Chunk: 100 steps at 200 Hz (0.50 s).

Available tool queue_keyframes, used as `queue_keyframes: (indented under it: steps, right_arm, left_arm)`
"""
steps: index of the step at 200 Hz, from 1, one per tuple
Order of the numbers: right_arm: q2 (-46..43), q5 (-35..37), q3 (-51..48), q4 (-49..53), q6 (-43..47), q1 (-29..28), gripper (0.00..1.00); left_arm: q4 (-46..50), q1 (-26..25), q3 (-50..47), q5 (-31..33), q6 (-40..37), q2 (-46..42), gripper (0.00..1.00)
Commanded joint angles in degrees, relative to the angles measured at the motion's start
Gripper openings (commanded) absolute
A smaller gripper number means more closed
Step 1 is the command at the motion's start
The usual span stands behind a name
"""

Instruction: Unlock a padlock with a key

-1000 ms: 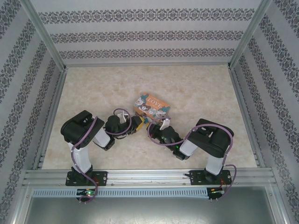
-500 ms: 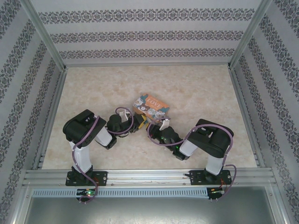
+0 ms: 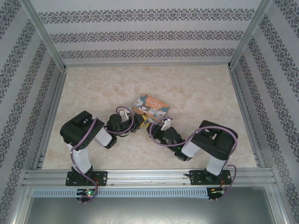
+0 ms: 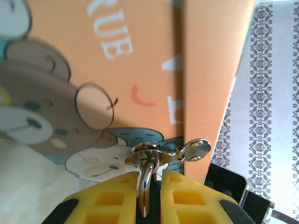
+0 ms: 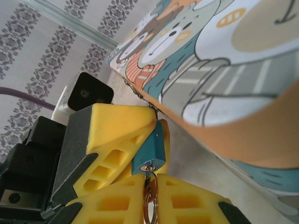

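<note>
Matt teal padlock (image 5: 152, 149), polished metal shackle (image 4: 145, 184), smooth printed box (image 4: 140, 56).

The work surface is a table top (image 3: 93, 93) with a cream marbled finish. Three walls enclose it: back wall (image 3: 149, 35), left wall (image 3: 18, 102) and right wall (image 3: 280, 102), each papered white with dark ornamental bands. Aluminium posts (image 3: 43, 35) stand at the rear corners. An aluminium rail (image 3: 149, 176) runs along the near edge, with a grey panel (image 3: 149, 210) below it. Lighting is even and diffuse.
</note>
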<state>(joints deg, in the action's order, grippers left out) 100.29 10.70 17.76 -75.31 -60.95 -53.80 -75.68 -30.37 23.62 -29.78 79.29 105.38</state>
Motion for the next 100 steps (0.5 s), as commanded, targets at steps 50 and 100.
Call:
queue_keyframes:
  steps: [50, 100]
  right_arm:
    - [-9.82, 4.65, -7.32, -1.02, 5.84, -0.52, 0.28]
    - [-26.67, 4.5, -5.46, 20.52, 21.4, -0.75, 0.31]
  left_arm:
    - [10.25, -0.18, 1.08, 2.33, -2.47, -9.76, 0.07]
    - [21.3, -0.13, 1.48, 4.0, -1.64, -17.05, 0.03]
